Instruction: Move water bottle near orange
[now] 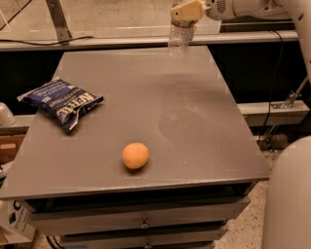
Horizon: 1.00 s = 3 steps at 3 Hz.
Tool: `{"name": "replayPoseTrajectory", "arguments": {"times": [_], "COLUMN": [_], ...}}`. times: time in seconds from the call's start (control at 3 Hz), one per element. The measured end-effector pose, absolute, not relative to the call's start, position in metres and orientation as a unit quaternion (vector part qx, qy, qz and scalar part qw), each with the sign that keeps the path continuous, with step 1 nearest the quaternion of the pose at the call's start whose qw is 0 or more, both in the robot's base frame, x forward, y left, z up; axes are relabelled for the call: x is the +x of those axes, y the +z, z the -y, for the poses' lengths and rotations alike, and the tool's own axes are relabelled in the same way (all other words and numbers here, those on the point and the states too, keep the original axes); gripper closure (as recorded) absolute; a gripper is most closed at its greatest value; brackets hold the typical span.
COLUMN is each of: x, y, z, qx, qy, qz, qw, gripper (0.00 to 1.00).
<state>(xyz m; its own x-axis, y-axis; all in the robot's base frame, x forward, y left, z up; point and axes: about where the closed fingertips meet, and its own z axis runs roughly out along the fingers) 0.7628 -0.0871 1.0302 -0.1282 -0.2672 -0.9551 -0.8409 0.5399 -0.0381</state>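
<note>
Camera view gives you one claw (184, 13) at the 12 o'clock edge of the picture, closed around the middle of the water bottle (180, 39) so that the cap end is above it, out of the picture. The bottle hangs upright in the claw. It is clear plastic with a ribbed body you can see through, and a thin red band sits just under the grip. Its base lies over the far rim of the grey worktop (194, 121), at about 12 o'clock on that surface. You cannot tell from this angle whether the base touches the rim or clears it.

The orange (135, 155) sits at roughly 6 o'clock on the worktop, near the front edge — round, smooth, plain in colour and touching nothing else. It is well apart from the bottle, with most of the surface's depth between them.

By count you have one water bottle, one orange and one blue chip bag (62, 103). The bag lies flat at 9 o'clock, near the left edge and apart from the fruit. The white arm (252, 7) comes in from 1 o'clock to the claw. Two drawers (141, 216) show under the front edge.
</note>
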Motion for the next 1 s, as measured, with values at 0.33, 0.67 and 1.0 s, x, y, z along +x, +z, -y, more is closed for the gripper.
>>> {"name": "replayPoseTrajectory", "arguments": {"times": [0.33, 0.67, 1.0], "x": [0.727, 0.686, 0.648], "y": [1.038, 1.045, 1.013], "z": [0.088, 0.086, 0.068], "qx": [-0.389, -0.379, -0.382], "qy": [0.276, 0.279, 0.298], "qz": [-0.695, -0.685, -0.690], "qw": [0.538, 0.557, 0.538], "gripper": [1.00, 1.00, 1.00]}}
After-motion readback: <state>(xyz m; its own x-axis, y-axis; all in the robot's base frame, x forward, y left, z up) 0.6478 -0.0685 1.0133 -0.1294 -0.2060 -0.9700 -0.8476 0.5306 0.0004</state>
